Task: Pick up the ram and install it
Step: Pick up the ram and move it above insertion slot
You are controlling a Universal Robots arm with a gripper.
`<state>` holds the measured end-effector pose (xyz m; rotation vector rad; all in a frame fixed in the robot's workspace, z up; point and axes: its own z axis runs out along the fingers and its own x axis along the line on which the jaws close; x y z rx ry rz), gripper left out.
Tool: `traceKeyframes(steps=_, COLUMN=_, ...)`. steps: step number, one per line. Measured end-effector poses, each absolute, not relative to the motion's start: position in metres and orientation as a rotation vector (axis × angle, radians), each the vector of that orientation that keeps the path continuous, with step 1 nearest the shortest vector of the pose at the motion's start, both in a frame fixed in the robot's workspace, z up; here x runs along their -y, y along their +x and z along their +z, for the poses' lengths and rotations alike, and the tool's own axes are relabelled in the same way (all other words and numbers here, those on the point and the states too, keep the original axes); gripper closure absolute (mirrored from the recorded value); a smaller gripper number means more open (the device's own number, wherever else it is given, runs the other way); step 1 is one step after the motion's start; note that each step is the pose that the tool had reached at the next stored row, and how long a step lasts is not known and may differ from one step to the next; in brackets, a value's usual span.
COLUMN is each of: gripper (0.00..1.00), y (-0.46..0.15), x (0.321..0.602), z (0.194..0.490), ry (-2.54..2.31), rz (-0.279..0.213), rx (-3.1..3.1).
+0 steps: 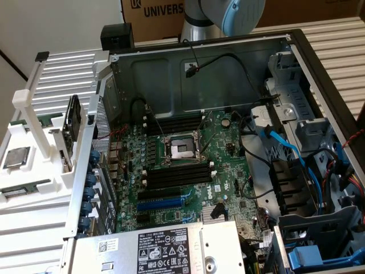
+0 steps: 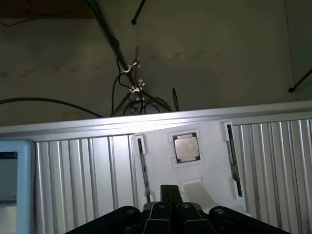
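Observation:
Two ram sticks lie edge-up in a white holder (image 2: 204, 192) on the ribbed table, one (image 2: 141, 165) on each side of a square processor chip (image 2: 185, 147), the other (image 2: 233, 161) across from it. In the exterior view the same green sticks (image 1: 27, 121) (image 1: 23, 187) sit at the far left, beside the open computer case. My gripper (image 2: 170, 195) hangs above the near end of the holder, between the two sticks, shut with nothing in it. The long black memory slots (image 1: 177, 174) on the motherboard (image 1: 228, 188) stand bare.
A dark flat part (image 1: 71, 131) stands upright in a white stand by the case wall. A blue expansion slot (image 1: 162, 202), the processor socket (image 1: 181, 151), blue and black cables (image 1: 285, 151) and the power supply (image 1: 165, 248) crowd the case. My arm (image 1: 228, 17) rises behind it.

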<state>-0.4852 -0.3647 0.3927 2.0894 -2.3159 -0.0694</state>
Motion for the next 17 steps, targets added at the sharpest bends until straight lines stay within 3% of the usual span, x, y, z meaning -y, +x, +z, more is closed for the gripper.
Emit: traceKeyframes(steps=17, gripper=0.9, y=-0.495, x=0.365, z=0.379, ry=2.129, rz=-0.014, rx=2.335)
